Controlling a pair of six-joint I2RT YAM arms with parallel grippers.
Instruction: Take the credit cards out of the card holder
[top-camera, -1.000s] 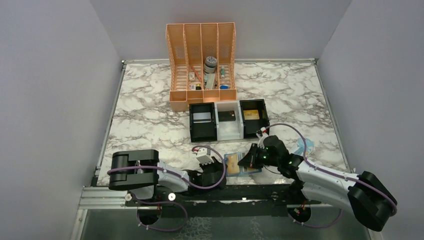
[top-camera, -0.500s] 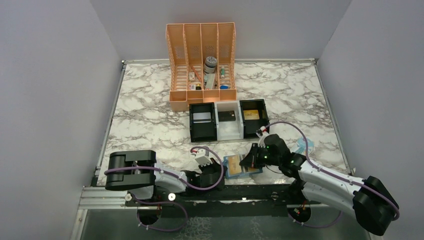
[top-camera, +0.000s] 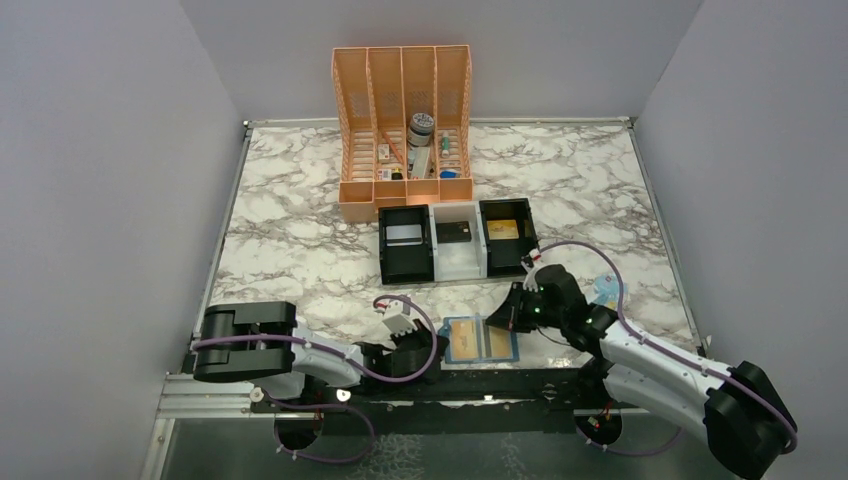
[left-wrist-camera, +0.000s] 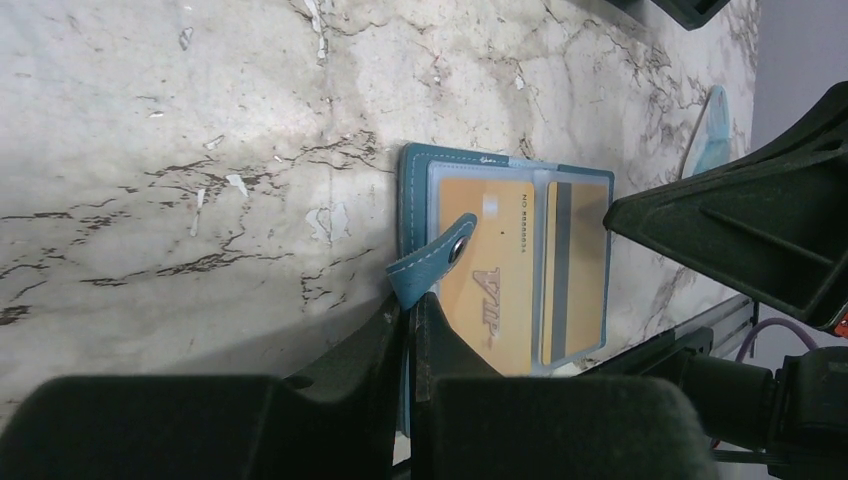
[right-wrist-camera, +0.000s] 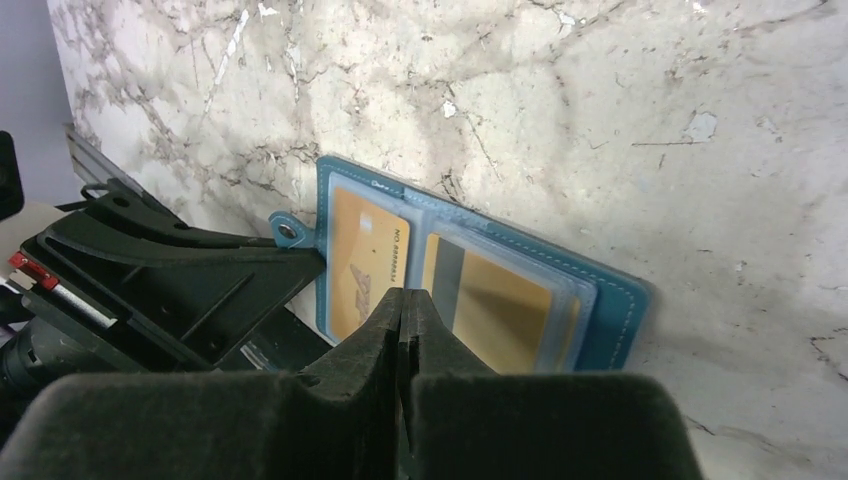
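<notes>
Card holder (top-camera: 480, 341) lies open and flat on the marble table (top-camera: 300, 240), on the near side of the black-and-white tray (top-camera: 458, 270) and well apart from it, by the table's near edge.

My left gripper (top-camera: 432, 345) is at the holder's left edge. Its jaws are clenched on the holder there, where the small tab (left-wrist-camera: 432, 265) comes off. In the left wrist view the tab runs down into the slit between the two fingers, and a blue edge shows lower in the same slit.

My right gripper (top-camera: 497, 320) is at the holder's far right part. Its jaws are pressed together with nothing between them. In the right wrist view the tip sits over the fold between the two pockets. Touching the holder or just above it, I can't tell.

Both wrist views show two gold credit cards (left-wrist-camera: 490, 285) inside the clear pockets, one per panel. The left one has printing on it, the right one a dark stripe. The top view gives only two tan patches.

The left wrist view shows the snap on the tab and the strap curling up off the table. The top view shows the tray with a gold card (top-camera: 503, 229) in its right compartment, and a pale blue packet (top-camera: 607, 290) to the tray's near right.
</notes>
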